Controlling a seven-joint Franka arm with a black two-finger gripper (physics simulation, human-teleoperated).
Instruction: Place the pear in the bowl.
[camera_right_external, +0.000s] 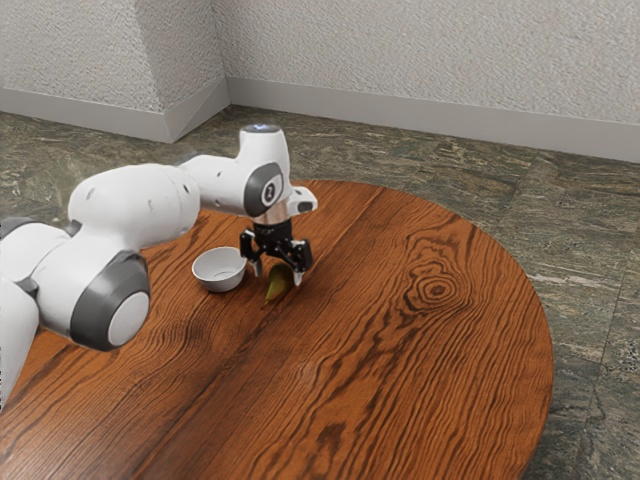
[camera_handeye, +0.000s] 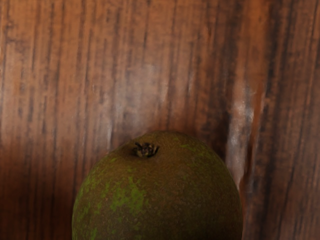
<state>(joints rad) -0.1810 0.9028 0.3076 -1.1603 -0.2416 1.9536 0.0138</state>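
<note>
The gripper (camera_right_external: 278, 274) is low over the table, its two fingers spread wide and open. Under and between them is the green-brown pear (camera_right_external: 277, 286), lying on the wood with its narrow end away from the hand. In the wrist view the pear (camera_handeye: 160, 195) shows its rounded end with the dark blossom mark, close beneath the hand. The white bowl (camera_right_external: 207, 281) stands beside the gripper, toward the exterior view's left, a short distance from the pear. Its visible inside holds nothing.
The round wooden table (camera_right_external: 400, 360) has bare wood toward the exterior view's right and front. Its curved edge drops to a stone-patterned floor (camera_right_external: 560, 230). Pale walls stand behind.
</note>
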